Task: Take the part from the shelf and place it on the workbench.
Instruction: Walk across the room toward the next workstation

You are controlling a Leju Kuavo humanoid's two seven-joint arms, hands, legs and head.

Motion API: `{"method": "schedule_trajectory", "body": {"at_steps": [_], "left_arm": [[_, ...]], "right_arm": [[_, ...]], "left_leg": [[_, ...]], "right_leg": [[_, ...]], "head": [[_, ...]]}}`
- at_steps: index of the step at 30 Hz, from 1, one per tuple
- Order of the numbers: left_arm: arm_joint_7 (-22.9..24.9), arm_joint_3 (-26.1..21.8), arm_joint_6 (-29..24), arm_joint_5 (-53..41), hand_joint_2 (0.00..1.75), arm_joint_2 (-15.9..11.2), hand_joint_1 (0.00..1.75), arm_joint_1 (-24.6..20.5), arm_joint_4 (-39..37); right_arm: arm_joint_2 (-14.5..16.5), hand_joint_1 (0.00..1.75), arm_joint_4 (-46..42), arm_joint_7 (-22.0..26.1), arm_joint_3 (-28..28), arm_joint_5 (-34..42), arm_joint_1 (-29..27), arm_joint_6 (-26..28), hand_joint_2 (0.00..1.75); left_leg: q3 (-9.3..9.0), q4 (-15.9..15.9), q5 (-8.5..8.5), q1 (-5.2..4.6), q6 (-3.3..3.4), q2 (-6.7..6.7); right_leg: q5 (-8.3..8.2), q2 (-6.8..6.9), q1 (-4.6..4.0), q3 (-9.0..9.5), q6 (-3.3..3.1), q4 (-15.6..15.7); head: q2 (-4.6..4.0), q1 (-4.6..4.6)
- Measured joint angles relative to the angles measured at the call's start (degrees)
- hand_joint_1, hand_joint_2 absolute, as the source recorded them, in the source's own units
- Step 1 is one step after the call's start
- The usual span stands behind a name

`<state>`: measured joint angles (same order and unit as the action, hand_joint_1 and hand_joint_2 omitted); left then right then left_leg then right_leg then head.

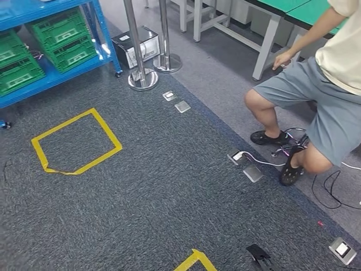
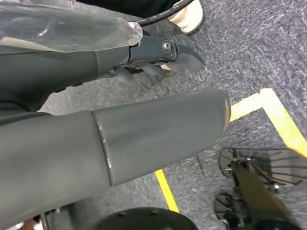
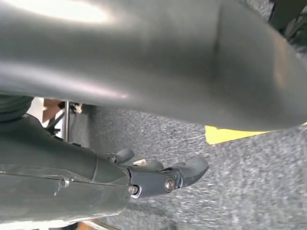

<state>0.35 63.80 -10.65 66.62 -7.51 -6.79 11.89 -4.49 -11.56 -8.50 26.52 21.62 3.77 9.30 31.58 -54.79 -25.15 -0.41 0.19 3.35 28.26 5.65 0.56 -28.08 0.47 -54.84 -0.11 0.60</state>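
The blue shelf [image 1: 55,76] stands at the far left of the head view and carries green crates [image 1: 64,36]; I cannot pick out the part itself. A green-topped workbench [image 1: 276,8] runs along the far right. My left hand [image 2: 119,62] hangs over the grey carpet, its thumb [image 2: 152,134] and dark fingers [image 2: 173,52] stretched apart with nothing between them. My right hand [image 3: 108,172] hangs the same way, thumb [image 3: 181,72] apart from its fingers [image 3: 181,175], holding nothing.
A person [image 1: 323,101] sits on the right by the workbench, beside floor sockets [image 1: 253,173] and loose cables. Two stanchion bases [image 1: 142,79] and a black box [image 1: 136,45] stand near the shelf. A yellow tape square [image 1: 76,141] marks the carpet before the shelf.
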Motion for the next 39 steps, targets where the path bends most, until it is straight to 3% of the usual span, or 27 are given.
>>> {"method": "schedule_trajectory", "body": {"at_steps": [2,3,4,6,8,9,10,12,14,16,18,20,22,24,25,26,28,30,31,34,37,39], "left_arm": [[0.01,0.01,-0.01,0.0,0.0,-0.15,0.0,0.05,0.0],[0.02,0.02,-0.01,0.01,0.0,-0.2,0.0,0.17,0.0],[0.08,0.02,-0.01,0.02,0.0,-0.25,0.0,0.26,0.0],[0.19,0.02,0.01,0.09,0.0,-0.23,0.0,0.27,0.0],[0.24,0.02,-0.01,0.19,0.0,-0.23,0.0,0.13,0.0],[0.24,0.02,-0.01,0.21,0.0,-0.23,0.0,0.09,0.0],[0.21,0.02,-0.02,0.2,0.0,-0.22,0.0,0.09,0.0],[0.14,0.02,-0.02,0.09,0.0,-0.19,0.0,0.15,0.0],[0.03,0.02,-0.03,0.01,0.0,-0.17,0.0,0.09,0.0],[-0.05,0.02,-0.04,0.01,0.0,-0.19,0.0,0.01,0.0],[-0.1,0.02,-0.08,0.09,0.0,-0.21,0.0,0.22,0.0],[-0.13,0.02,-0.12,0.33,0.0,-0.15,0.0,0.39,0.0],[-0.2,0.02,-0.17,0.57,0.0,-0.08,0.0,0.21,0.0],[-0.29,0.02,-0.19,0.69,0.0,-0.03,0.0,0.09,0.0],[-0.33,0.02,-0.19,0.72,0.0,0.01,0.0,0.12,0.0],[-0.36,0.02,-0.19,0.74,0.0,0.04,0.0,0.19,0.0],[-0.37,0.02,-0.2,0.78,0.0,0.0,0.0,0.24,0.0],[-0.38,0.02,-0.21,0.78,0.0,-0.11,0.0,0.11,0.0],[-0.39,0.02,-0.21,0.78,0.0,-0.16,0.0,0.05,0.0],[-0.39,0.02,-0.17,0.69,0.0,-0.27,0.0,0.11,0.0],[-0.28,0.02,0.01,0.42,0.0,-0.44,0.0,0.17,0.0],[-0.22,0.02,0.26,0.15,0.0,-0.38,0.0,0.19,0.0]], "right_arm": [[0.01,0.0,-0.01,0.06,0.07,0.01,0.2,0.0,0.0],[0.0,0.0,-0.03,0.09,0.1,0.02,0.31,0.01,0.0],[-0.01,0.0,-0.05,0.14,0.14,0.02,0.39,0.01,0.0],[-0.02,0.0,-0.06,0.24,0.25,0.02,0.34,0.01,0.0],[-0.02,0.0,-0.02,0.29,0.36,0.02,0.19,-0.01,0.0],[-0.02,0.0,0.02,0.27,0.4,0.08,0.09,-0.02,0.0],[-0.02,0.0,0.04,0.25,0.44,0.16,0.02,-0.03,0.0],[-0.02,0.0,0.07,0.25,0.5,0.31,-0.05,-0.03,0.0],[-0.02,0.0,0.12,0.28,0.57,0.34,-0.1,-0.03,0.0],[-0.01,0.0,0.14,0.34,0.67,0.37,-0.16,-0.02,0.0],[0.0,0.0,0.13,0.43,0.77,0.36,-0.04,0.01,0.0],[0.01,0.0,0.13,0.8,0.84,0.44,0.09,0.05,0.0],[0.01,0.0,0.13,1.6,0.88,1.1,0.03,0.04,0.0],[0.01,0.0,0.14,2.23,0.87,2.01,-0.05,-0.05,0.0],[0.01,0.0,0.15,2.34,0.87,2.27,-0.07,-0.15,0.0],[0.01,0.0,0.15,2.39,0.87,2.37,-0.07,-0.26,0.0],[0.02,0.0,0.15,2.38,0.87,2.38,-0.04,-0.52,0.0],[0.06,0.0,0.14,2.42,0.87,2.38,-0.01,-0.68,0.0],[0.08,0.0,0.13,2.45,0.87,2.38,-0.01,-0.7,0.0],[0.1,0.0,0.13,2.52,0.87,2.38,0.0,-0.7,0.0],[0.11,0.0,0.11,2.53,0.88,2.38,0.12,-0.66,0.0],[0.1,0.0,0.09,2.54,0.89,2.38,0.21,-0.63,0.0]], "left_leg": [[-0.09,0.59,-0.02,-0.23,0.49,-0.95],[-0.3,0.93,0.09,-0.11,0.73,-1.54],[-0.6,1.32,0.24,0.07,1.01,-2.09],[-1.08,1.9,0.5,0.4,1.45,-3.17],[-1.13,1.92,0.49,0.39,1.67,-4.47],[-1.17,1.89,0.45,0.38,1.7,-5.29],[-1.24,1.83,0.41,0.39,1.68,-6.15],[-1.39,1.51,0.21,0.52,1.4,-7.95],[-1.06,0.78,-0.11,0.56,0.83,-9.54],[-0.4,0.32,-0.1,0.63,0.18,-10.94],[-0.05,0.32,0.05,0.89,-0.47,-12.07],[1.18,-2.08,-1.34,0.84,-0.97,-9.64],[4.77,-9.24,-4.88,0.73,-1.3,-5.45],[8.67,-16.82,-7.65,0.78,-1.41,-3.93],[9.26,-17.91,-7.51,0.78,-1.32,-3.76],[8.55,-16.48,-6.23,0.76,-1.12,-3.72],[4.09,-7.86,-2.22,0.51,-0.38,-3.51],[0.52,-1.07,-0.16,-0.1,0.32,-3.1],[-0.13,0.3,0.01,-0.32,0.43,-2.95],[-0.28,0.41,-0.1,-0.6,0.15,-3.11],[-0.61,0.81,-0.49,-0.6,1.2,-3.23],[-1.76,1.98,-0.46,-0.09,1.7,-3.28]], "right_leg": [[0.24,0.93,0.02,0.44,0.59,0.21],[0.51,0.78,0.11,0.68,0.9,0.13],[1.16,-0.22,0.19,0.57,1.14,-0.58],[4.28,-3.42,0.35,-1.74,1.46,-5.93],[7.85,-5.18,0.35,-5.88,1.63,-14.23],[8.39,-5.36,0.38,-7.31,1.72,-16.83],[7.63,-5.44,0.44,-7.67,1.77,-17.07],[3.16,-6.35,0.69,-5.32,1.84,-10.98],[-0.12,-9.38,1.16,-2.37,1.82,-3.62],[-0.42,-11.02,1.29,-1.53,1.5,-1.24],[-0.51,-9.67,1.14,-1.34,0.82,-1.0],[-0.65,-8.19,1.08,-1.03,0.04,-0.69],[-0.62,-6.86,0.77,-0.95,-0.47,-0.55],[-0.5,-5.71,0.39,-0.98,-0.72,-0.55],[-0.44,-5.26,0.25,-0.96,-0.76,-0.55],[-0.38,-4.91,0.15,-0.89,-0.8,-0.55],[-0.26,-4.44,0.05,-0.64,-0.74,-0.55],[-0.11,-4.2,0.03,-0.51,-0.46,-0.53],[0.07,-4.15,-0.01,-0.53,-0.34,-0.62],[0.27,-4.1,0.04,-0.41,-0.3,-0.61],[0.41,-3.91,0.38,0.01,0.82,0.11],[1.69,-4.25,0.18,-0.7,1.36,-1.92]], "head": [[0.0,0.08],[0.0,0.1],[0.0,0.16],[0.0,0.62],[0.0,1.14],[0.0,1.32],[0.0,1.45],[0.0,1.74],[0.0,1.97],[0.0,1.8],[0.0,1.47],[0.0,0.91],[0.0,0.14],[0.0,-0.12],[0.0,-0.14],[0.0,-0.15],[0.0,-0.15],[0.0,-0.15],[0.0,-0.14],[0.0,-0.05],[0.0,-0.06],[-0.01,0.19]]}}
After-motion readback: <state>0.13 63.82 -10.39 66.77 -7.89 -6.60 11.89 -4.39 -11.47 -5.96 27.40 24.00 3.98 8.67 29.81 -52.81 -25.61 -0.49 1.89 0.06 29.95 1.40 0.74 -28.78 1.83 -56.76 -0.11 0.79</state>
